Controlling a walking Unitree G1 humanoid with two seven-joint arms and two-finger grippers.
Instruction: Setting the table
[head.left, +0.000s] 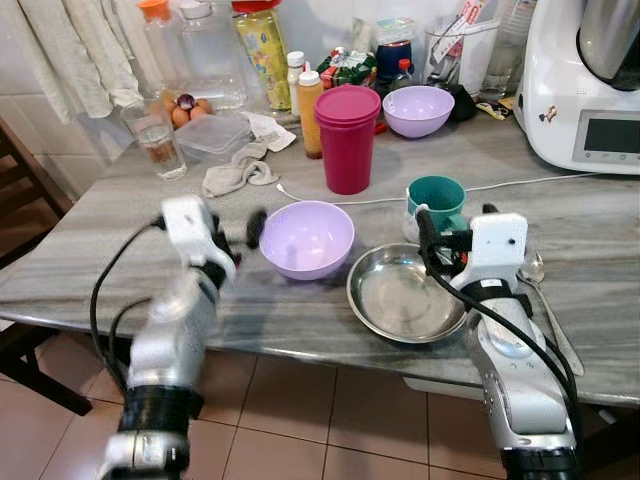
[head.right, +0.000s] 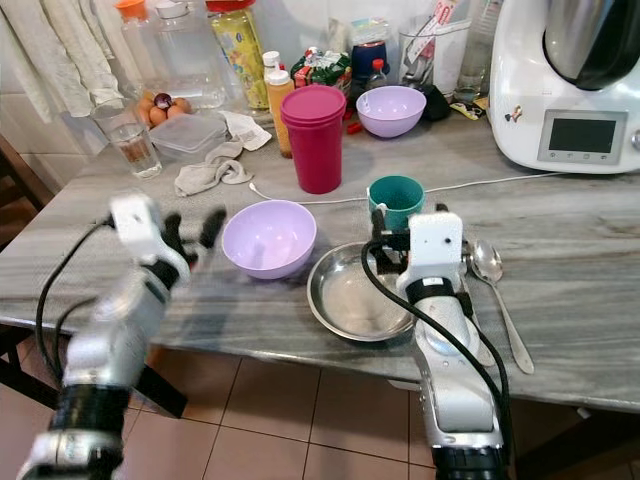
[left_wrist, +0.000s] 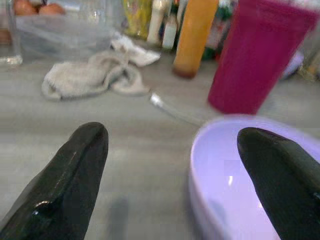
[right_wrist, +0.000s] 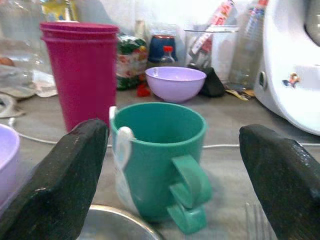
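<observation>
The left gripper (head.left: 240, 235) and its arm are smeared by motion blur. At two o'clock, the white kitchen machine (head.left: 585, 85) is cut by the frame edge (its top too). The right arm hides part of the steel plate (head.left: 400, 295).

Lilac bowl (head.left: 306, 238), teal mug (right_wrist: 159, 156), magenta tumblers (head.left: 347, 138), seemingly grey-veined table (head.left: 590, 220)

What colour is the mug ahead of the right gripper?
Teal green mug, clearest in the right wrist view.

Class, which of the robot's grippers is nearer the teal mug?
Right. The right gripper sits just before the teal mug, fingers open; the left gripper is beside the lilac bowl, open too.
</observation>
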